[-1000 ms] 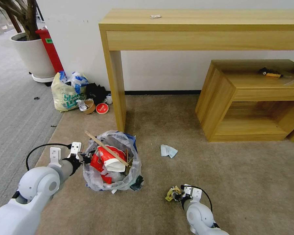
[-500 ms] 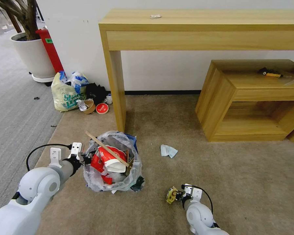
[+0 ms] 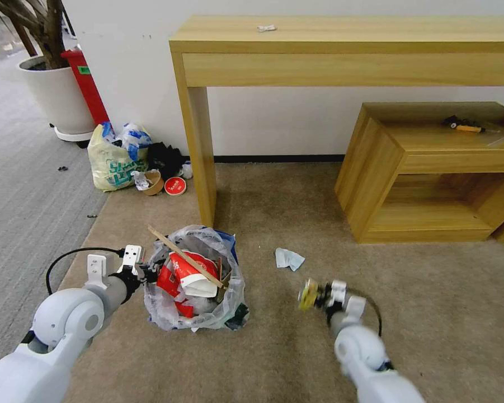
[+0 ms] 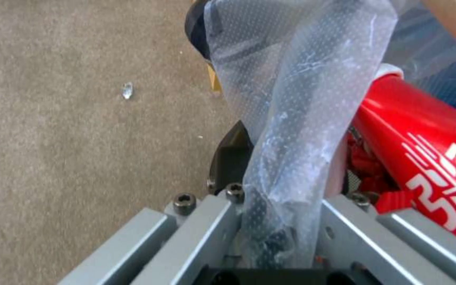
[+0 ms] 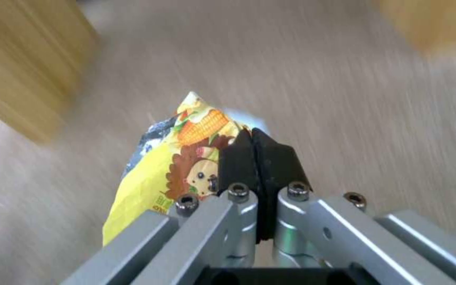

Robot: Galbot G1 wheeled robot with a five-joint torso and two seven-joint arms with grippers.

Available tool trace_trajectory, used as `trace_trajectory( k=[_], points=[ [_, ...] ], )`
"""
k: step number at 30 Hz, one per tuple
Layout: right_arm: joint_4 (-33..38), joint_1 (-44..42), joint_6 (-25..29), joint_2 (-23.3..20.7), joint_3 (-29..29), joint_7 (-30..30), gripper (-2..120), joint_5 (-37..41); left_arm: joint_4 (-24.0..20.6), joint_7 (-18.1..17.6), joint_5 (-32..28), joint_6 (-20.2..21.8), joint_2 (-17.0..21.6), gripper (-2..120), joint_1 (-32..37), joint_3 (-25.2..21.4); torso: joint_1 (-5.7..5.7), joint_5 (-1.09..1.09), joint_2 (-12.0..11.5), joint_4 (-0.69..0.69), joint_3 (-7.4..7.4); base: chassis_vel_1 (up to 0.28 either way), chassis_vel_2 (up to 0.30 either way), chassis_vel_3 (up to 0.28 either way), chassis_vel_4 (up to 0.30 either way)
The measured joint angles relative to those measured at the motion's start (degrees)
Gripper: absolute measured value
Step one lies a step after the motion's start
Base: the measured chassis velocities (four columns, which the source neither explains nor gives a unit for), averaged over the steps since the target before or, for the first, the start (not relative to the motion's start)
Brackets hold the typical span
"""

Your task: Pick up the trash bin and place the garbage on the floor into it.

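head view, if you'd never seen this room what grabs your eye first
The trash bin, its clear liner stuffed with red wrappers and a wooden stick, sits on the beige carpet near the desk leg, the left gripper clamped on its liner. To its right, the right gripper holds a yellow snack wrapper above the floor.

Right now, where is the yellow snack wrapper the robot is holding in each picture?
Head view: the yellow wrapper is low and right of centre, pinched in the right tool, right of the trash bin.
Right wrist view: the wrapper fills the centre-left, clamped between the black pads.
Left wrist view: not in it.
Shared landmark: the beige carpet, which lies under everything in all three views.
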Motion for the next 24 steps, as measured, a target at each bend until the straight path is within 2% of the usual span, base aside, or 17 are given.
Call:
trace_trajectory(
  k=[6,9,10,12,24],
  points=[
    [5.5,4.3,-0.2,-3.0,0.4,-6.1,0,2.3,2.4,1.0,0.3,0.0,0.1,0,-2.3,0.9,0.0,-0.01,0.0,-0.01,0.0,0.0,0.0,0.0,0.0],
    [7.4,8.6,0.1,-6.7,-2.9,-9.2,0,6.0,4.7,1.8,0.4,0.0,0.6,0,-4.2,1.4,0.0,-0.01,0.0,0.01,0.01,0.0,0.0,0.0,0.0],
    [7.4,8.6,0.1,-6.7,-2.9,-9.2,0,6.0,4.7,1.8,0.4,0.0,0.6,0,-4.2,1.4,0.0,-0.01,0.0,0.01,0.01,0.0,0.0,0.0,0.0],
    [7.9,12.7,0.5,-8.9,-7.0,-11.0,0,8.6,6.9,2.5,0.3,0.0,1.8,0,-6.7,2.1,0.0,-0.02,0.0,0.01,0.01,0.0,0.0,0.0,0.0],
    [9.1,22.1,-1.6,-11.3,-17.7,-16.4,0,14.8,12.6,6.3,0.8,0.0,5.5,0,-11.4,3.8,0.0,-0.01,0.0,-0.01,0.0,0.0,0.0,0.0,0.0]
  ],
)
